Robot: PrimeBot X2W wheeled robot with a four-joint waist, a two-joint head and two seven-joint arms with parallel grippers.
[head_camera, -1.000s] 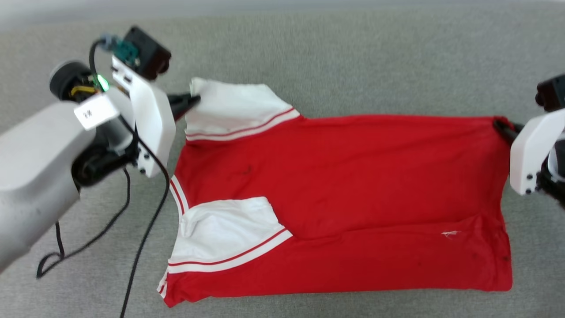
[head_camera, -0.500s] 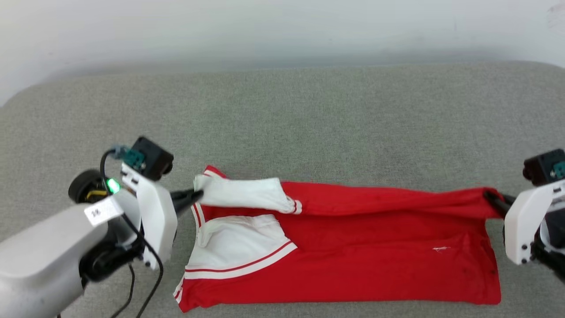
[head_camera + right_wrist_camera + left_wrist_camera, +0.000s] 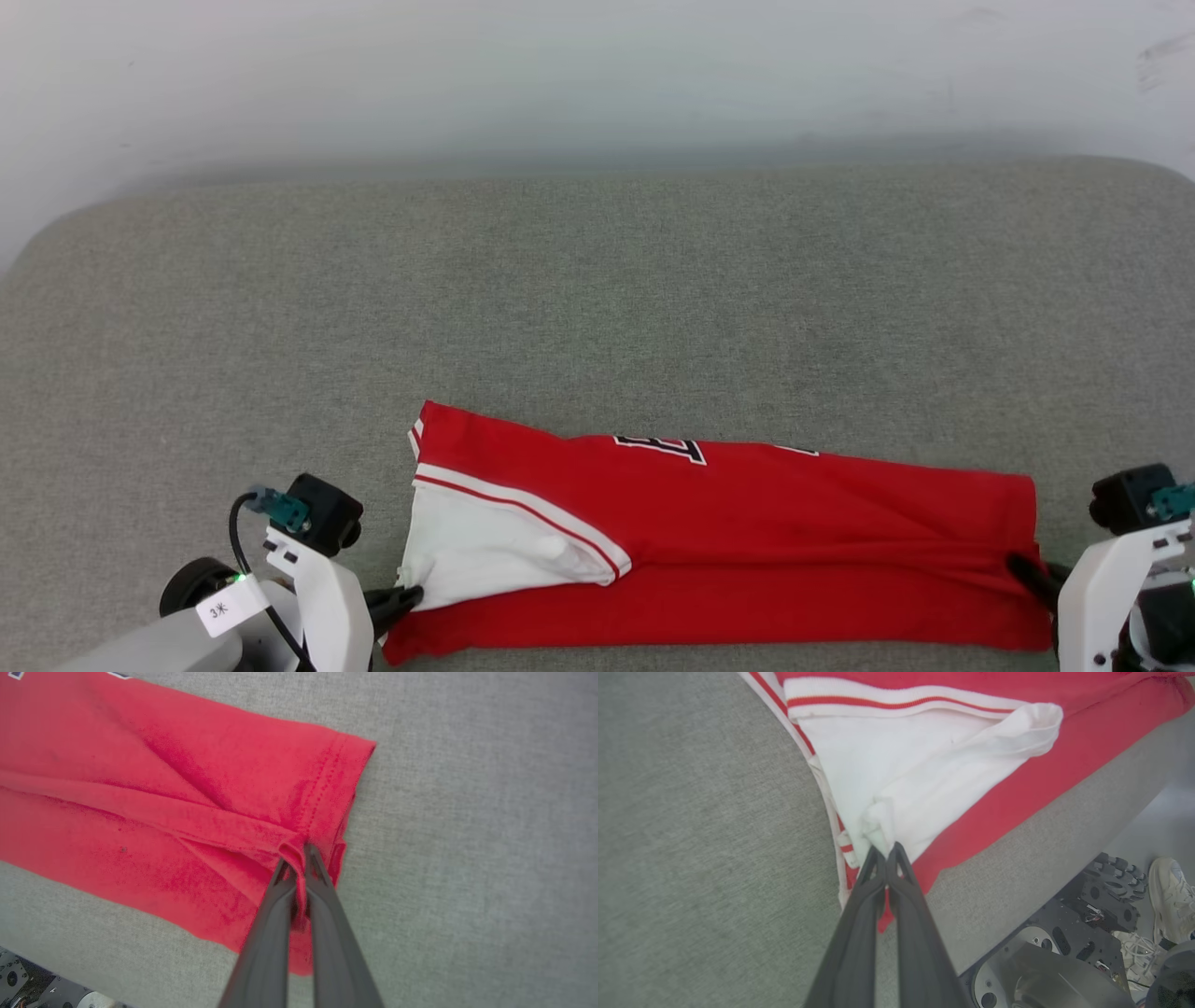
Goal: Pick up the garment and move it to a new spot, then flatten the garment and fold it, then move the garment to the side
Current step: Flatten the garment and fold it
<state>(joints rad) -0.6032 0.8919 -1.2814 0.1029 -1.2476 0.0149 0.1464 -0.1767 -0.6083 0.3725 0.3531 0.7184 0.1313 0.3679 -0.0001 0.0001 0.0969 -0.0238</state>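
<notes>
The garment point(image 3: 747, 532), a red jersey with a white sleeve point(image 3: 485, 551), lies folded lengthwise near the front edge of the grey surface. A strip of black print point(image 3: 667, 448) peeks out along its far fold. My left gripper point(image 3: 411, 595) is shut on the white sleeve cloth at the garment's left end; the left wrist view shows the garment point(image 3: 1017, 784) with the sleeve pinched at the tip of that gripper point(image 3: 887, 851). My right gripper point(image 3: 1019, 567) is shut on the red hem at the right end, and the right wrist view shows the garment point(image 3: 163, 788) bunched between that gripper's point(image 3: 299, 851) jaws.
The grey padded surface point(image 3: 597, 299) stretches wide behind the garment up to a pale wall point(image 3: 597, 75). In the left wrist view the surface's front edge drops off to the robot base point(image 3: 1064, 952), and a white shoe point(image 3: 1171, 891) stands on the floor.
Both grippers have drawn the far edge of the garment toward the front, folding it in half lengthwise. The far sleeve now lies over the near one. The head camera has tilted up.
</notes>
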